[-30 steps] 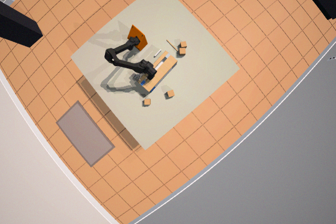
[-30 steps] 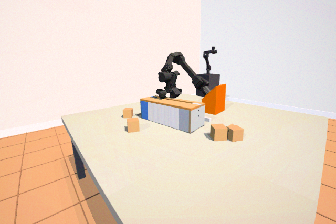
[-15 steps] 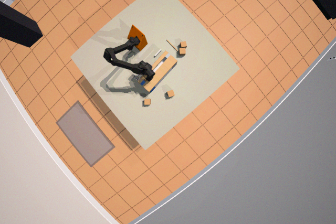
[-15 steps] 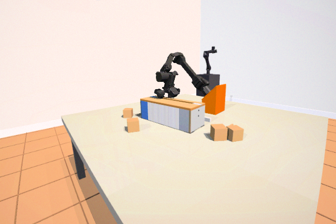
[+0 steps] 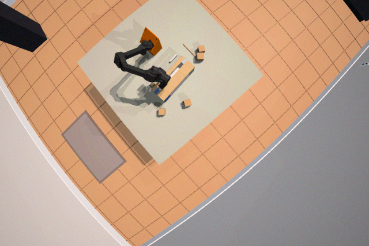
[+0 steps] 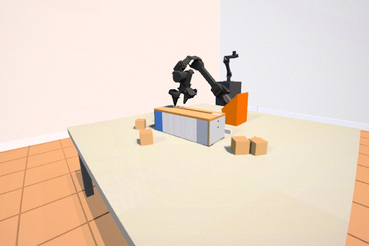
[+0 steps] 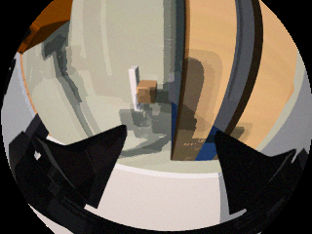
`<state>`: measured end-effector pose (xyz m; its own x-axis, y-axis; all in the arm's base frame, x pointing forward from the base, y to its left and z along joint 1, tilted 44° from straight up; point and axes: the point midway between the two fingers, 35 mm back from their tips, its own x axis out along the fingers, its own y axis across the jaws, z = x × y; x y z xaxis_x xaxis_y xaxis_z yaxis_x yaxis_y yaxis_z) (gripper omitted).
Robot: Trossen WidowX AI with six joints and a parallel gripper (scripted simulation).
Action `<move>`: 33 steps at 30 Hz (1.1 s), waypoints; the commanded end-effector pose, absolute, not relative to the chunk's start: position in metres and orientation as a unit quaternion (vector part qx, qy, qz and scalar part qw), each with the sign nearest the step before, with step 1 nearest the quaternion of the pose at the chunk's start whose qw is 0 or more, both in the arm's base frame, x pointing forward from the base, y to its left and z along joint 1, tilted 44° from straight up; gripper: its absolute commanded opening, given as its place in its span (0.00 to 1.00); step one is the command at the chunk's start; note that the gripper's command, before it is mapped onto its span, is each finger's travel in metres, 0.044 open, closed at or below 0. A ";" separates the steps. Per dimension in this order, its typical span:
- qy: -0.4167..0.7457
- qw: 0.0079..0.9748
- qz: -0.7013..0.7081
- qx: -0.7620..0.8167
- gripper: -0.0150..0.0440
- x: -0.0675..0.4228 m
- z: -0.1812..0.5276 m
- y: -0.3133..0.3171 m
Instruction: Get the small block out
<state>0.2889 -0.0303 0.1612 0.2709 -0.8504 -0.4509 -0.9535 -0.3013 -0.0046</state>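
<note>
The long box (image 5: pixel 181 73) (image 6: pixel 184 124) (image 7: pixel 209 46) has a tan top with a dark slot along it and a blue end (image 6: pixel 158 120) (image 7: pixel 207 151). My gripper (image 5: pixel 154 86) (image 6: pixel 181 98) (image 7: pixel 172 133) is open and empty. It hangs just above the box's blue end, over the long side nearest the arm. In the wrist view a small tan block (image 7: pixel 147 93) shows close beside that long side, ahead of the fingers and clear of them, next to a small white piece (image 7: pixel 133 85). I cannot tell whether it rests on the table or behind the clear front.
Two tan cubes (image 5: pixel 200 56) (image 6: pixel 240 144) (image 6: pixel 258 145) lie beyond the box's far end, with a thin stick (image 5: pixel 189 49). Two more cubes (image 5: pixel 187 102) (image 5: pixel 161 112) (image 6: pixel 146 136) (image 6: pixel 140 123) lie near the blue end. An orange wedge (image 5: pixel 150 41) (image 6: pixel 236 109) stands at the arm's base.
</note>
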 end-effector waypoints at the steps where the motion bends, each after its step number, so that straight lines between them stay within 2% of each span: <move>1: 0.576 0.138 0.185 -0.784 0.93 0.286 0.171 -0.021; 3: 0.572 0.140 0.183 -0.787 0.93 0.288 0.168 -0.023; 6: 0.546 0.160 0.183 -0.802 0.80 0.285 0.164 -0.009; 8: 0.561 0.246 0.136 -0.778 0.74 0.283 0.165 -0.012; 14: 0.578 0.486 -0.014 -0.655 0.74 0.278 0.168 -0.021; 19: 0.552 0.669 -0.156 -0.472 0.74 0.273 0.172 -0.028; 24: 0.487 0.789 -0.285 -0.244 0.74 0.268 0.176 -0.034; 28: 0.411 0.832 -0.371 -0.042 0.74 0.265 0.180 -0.039; 33: 0.297 0.818 -0.446 0.208 0.74 0.262 0.186 -0.043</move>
